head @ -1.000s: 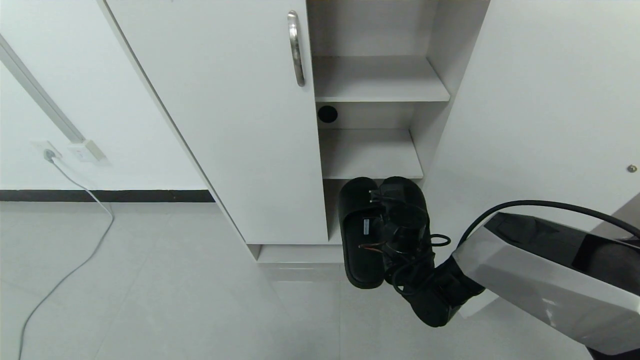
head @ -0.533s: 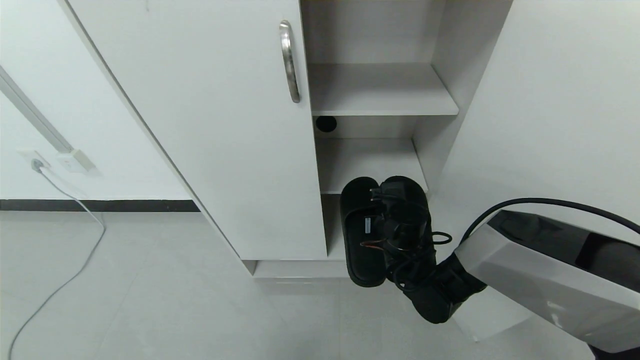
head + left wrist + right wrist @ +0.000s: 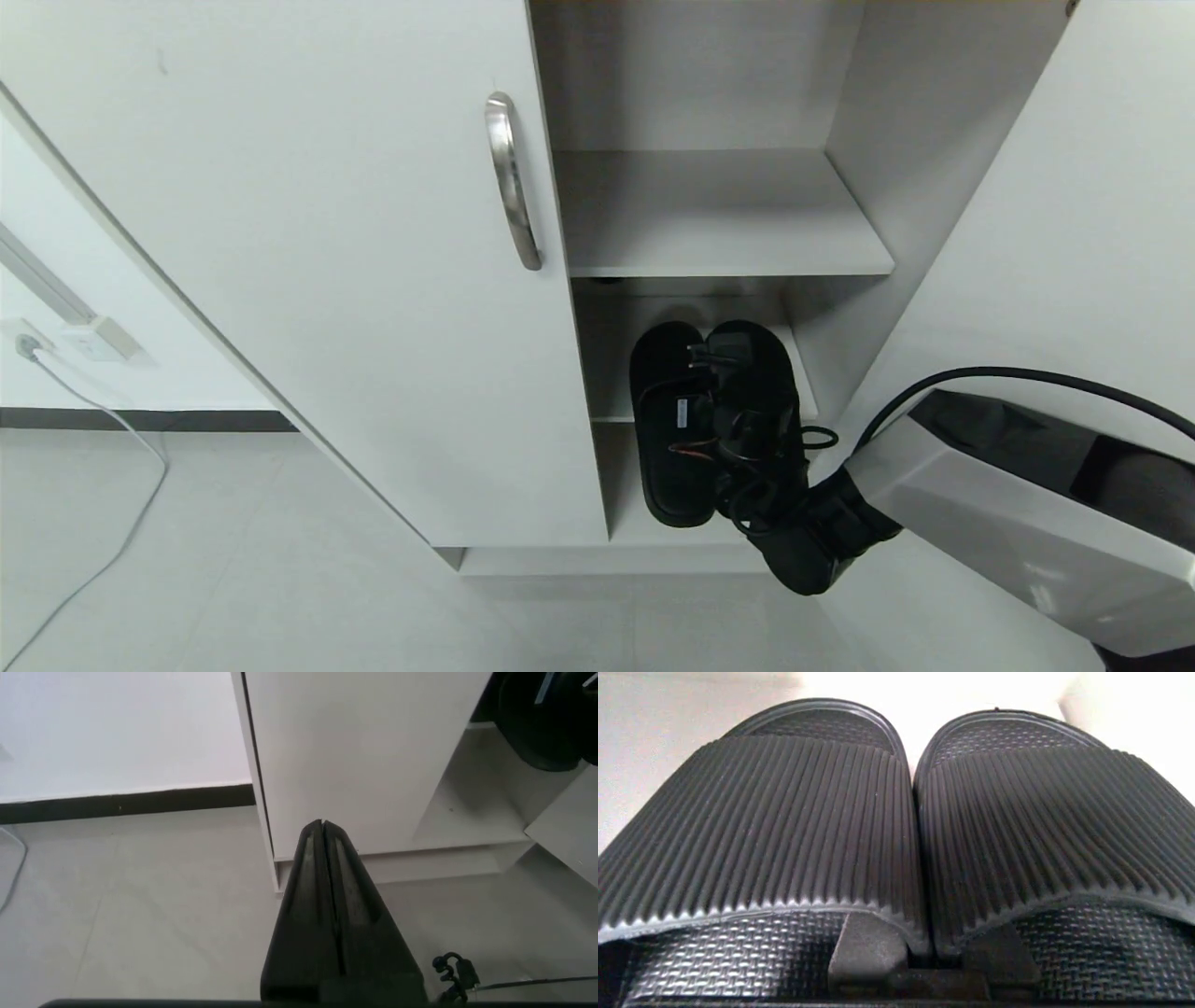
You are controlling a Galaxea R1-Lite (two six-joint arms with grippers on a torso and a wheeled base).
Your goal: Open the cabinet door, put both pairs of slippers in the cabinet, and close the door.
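Observation:
A pair of black slippers (image 3: 674,425) hangs side by side in my right gripper (image 3: 717,425), which is shut on their inner edges. In the right wrist view the two ribbed straps (image 3: 794,831) lie just beyond the fingertips (image 3: 868,952) of the right gripper (image 3: 929,963). The pair sits in the cabinet's open right half, toes over the lower shelf (image 3: 605,378) and heels above the bottom compartment. The left cabinet door (image 3: 327,280) is closed and the right door (image 3: 1074,233) stands open. My left gripper (image 3: 322,854) is shut on nothing, low over the floor before the cabinet base (image 3: 392,863).
A metal handle (image 3: 512,182) runs down the closed left door. A bare upper shelf (image 3: 719,219) sits above the slippers. A wall socket with a cable (image 3: 56,347) is at the left, over grey floor tiles (image 3: 233,579).
The head view has drawn closer to the cabinet and the picture has shifted. The slippers in my right gripper now reach into the lower opening instead of hanging in front of it.

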